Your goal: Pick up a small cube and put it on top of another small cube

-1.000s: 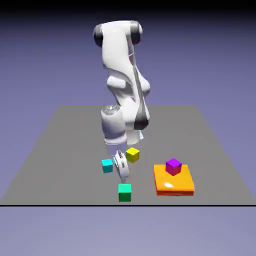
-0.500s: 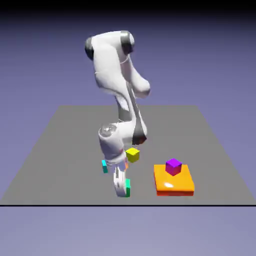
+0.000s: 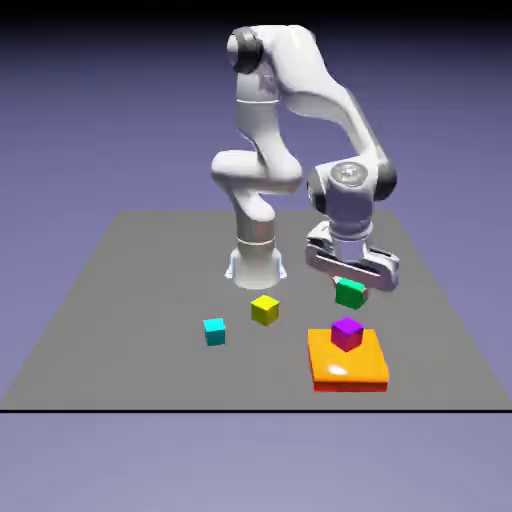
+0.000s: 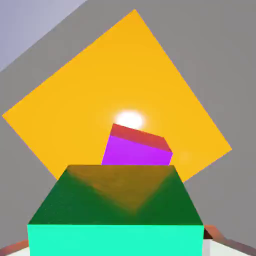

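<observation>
My gripper (image 3: 350, 288) is shut on the small green cube (image 3: 350, 293), which hangs in the air just above the purple cube (image 3: 347, 333). The purple cube rests on the flat orange block (image 3: 347, 364) toward the exterior view's right. In the hand view the green cube (image 4: 116, 215) fills the bottom and hides my fingertips. Beyond it lies the purple cube (image 4: 136, 149) on the orange block (image 4: 75, 115). A gap shows between the two cubes.
A yellow cube (image 3: 264, 310) and a cyan cube (image 3: 214, 331) sit on the grey table (image 3: 120, 300), to the exterior view's left of the orange block. The table's front edge runs just below the block.
My gripper closed on the green cube near the table's front edge, lifted it, and carried it up and to the exterior view's right, above the purple cube.
</observation>
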